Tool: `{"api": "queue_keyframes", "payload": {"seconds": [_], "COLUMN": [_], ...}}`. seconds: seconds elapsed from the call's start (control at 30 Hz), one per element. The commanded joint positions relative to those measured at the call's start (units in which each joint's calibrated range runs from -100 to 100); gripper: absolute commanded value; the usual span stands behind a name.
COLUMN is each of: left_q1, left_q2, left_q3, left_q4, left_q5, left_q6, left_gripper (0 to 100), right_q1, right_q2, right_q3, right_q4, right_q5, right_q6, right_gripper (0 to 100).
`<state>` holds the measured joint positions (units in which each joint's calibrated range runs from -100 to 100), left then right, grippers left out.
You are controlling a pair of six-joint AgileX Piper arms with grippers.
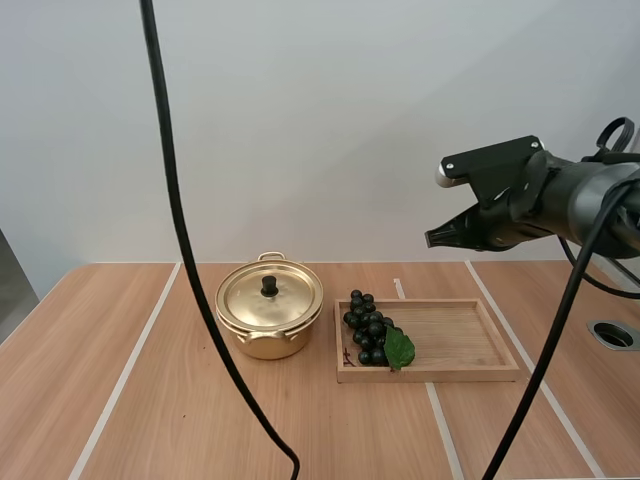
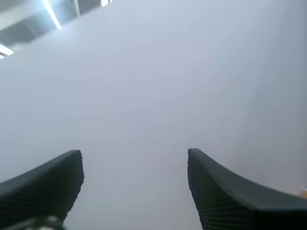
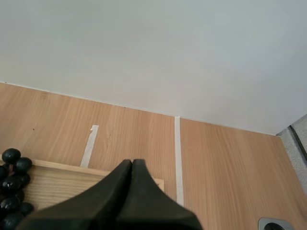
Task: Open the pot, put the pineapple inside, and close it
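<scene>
The pot (image 1: 265, 345) stands on the table (image 1: 150, 400) with its lid (image 1: 285, 300) closed on it, just beside the wooden tray (image 1: 460, 340). It looks like thin metal, light and stiff but smooth, so I would take the lid by its small black knob (image 1: 269, 286). The fruit at hand is a bunch of grapes (image 1: 368, 338), lying in the tray's end nearest the pot. It is probably soft and loose, so a gentle pinch near the stem seems best. The right gripper (image 1: 432, 240) hangs high above the tray, fingers pressed together. The left gripper (image 2: 134, 187) has its fingers wide apart and holds nothing.
</scene>
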<state>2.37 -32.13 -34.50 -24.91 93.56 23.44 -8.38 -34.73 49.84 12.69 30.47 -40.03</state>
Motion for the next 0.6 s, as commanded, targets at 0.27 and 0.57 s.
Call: {"api": "queue_keyframes", "payload": {"seconds": [0.27,0.57], "left_q1": [-0.10,-0.10], "left_q2": [-6.2,-21.1], "left_q3": [4.4,24.3], "left_q4": [7.9,8.1], "left_q5": [0.1,-11.4], "left_q6": [-9.0,-9.9], "left_gripper": [0,0], "right_q1": [-0.1,1.2], "right_q2": [-16.2,-30.7], "right_q3": [0.0,0.0], "right_q4": [6.6,9.3], "right_q5": [-17.1,-27.3], "right_q6": [-0.6,-0.6], "right_gripper": [0,0]}}
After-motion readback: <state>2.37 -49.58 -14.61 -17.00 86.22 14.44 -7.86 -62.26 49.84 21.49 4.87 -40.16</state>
